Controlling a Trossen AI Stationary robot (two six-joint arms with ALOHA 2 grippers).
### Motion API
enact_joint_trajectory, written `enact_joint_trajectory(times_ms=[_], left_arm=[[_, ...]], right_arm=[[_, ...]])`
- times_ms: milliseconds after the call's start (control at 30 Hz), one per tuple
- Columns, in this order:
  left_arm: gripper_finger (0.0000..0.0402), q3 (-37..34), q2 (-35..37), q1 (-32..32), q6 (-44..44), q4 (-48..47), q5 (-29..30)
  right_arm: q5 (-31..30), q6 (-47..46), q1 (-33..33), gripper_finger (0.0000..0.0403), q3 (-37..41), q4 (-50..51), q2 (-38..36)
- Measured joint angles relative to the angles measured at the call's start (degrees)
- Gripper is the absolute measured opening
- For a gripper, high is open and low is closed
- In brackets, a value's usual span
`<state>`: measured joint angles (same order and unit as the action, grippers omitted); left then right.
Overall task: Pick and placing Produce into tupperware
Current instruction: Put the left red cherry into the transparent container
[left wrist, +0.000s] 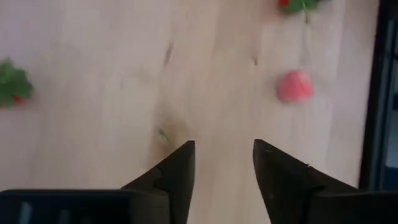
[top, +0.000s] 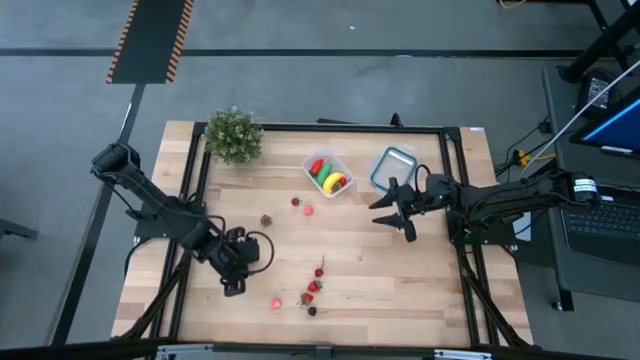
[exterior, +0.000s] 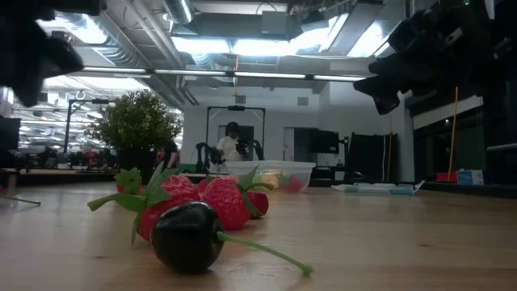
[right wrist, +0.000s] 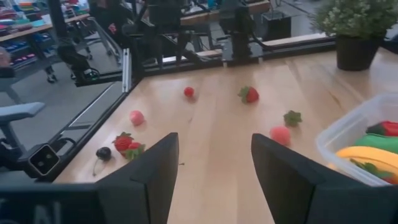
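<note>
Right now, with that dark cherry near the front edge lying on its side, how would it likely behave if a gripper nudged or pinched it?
The dark cherry looks round and glossy, so it would probably roll and might slip from a pinch. Its thin green stem trails along the table, likely making it pivot rather than roll straight. It seems tiny, so probably light.

From above, the loose berries [top: 311, 291] near the table's [top: 400, 290] front edge are small but can be told apart by kind. The tupperware [right wrist: 364, 146] is cut off at the right wrist picture's edge, so only part of the banana [right wrist: 368, 155] inside shows. At table height, the tub's contents are a blur behind the strawberries [exterior: 214, 202]. The person [exterior: 232, 144] in the room behind is too far off to make out. In the left wrist view, the pink berry [left wrist: 294, 86] is blurred, and a green-leafed piece [left wrist: 12, 84] is clipped at the edge.
</note>
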<state>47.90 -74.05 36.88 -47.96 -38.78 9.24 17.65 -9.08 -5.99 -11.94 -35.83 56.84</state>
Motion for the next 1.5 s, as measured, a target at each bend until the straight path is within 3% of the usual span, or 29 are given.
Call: enact_joint_trajectory(times_ms=[333,1033,1500], left_arm=[[0.0162,0.0,-3.0,3.1,-5.9,-5.8,0.0],[0.0161,0.0,-13.6,3.3,-5.7,-4.6,0.5],[0.0161,0.0,-15.4,3.1,-5.5,-3.3,3.7]], right_arm=[[0.0,-2.0,2.2,0.0204,0.0,-0.1,0.0],[-0.1,-2.5,3.6,0.0204,0.0,-0.4,0.0],[-0.1,-2.6,3.6,0.0204,0.0,-0.3,0.0]])
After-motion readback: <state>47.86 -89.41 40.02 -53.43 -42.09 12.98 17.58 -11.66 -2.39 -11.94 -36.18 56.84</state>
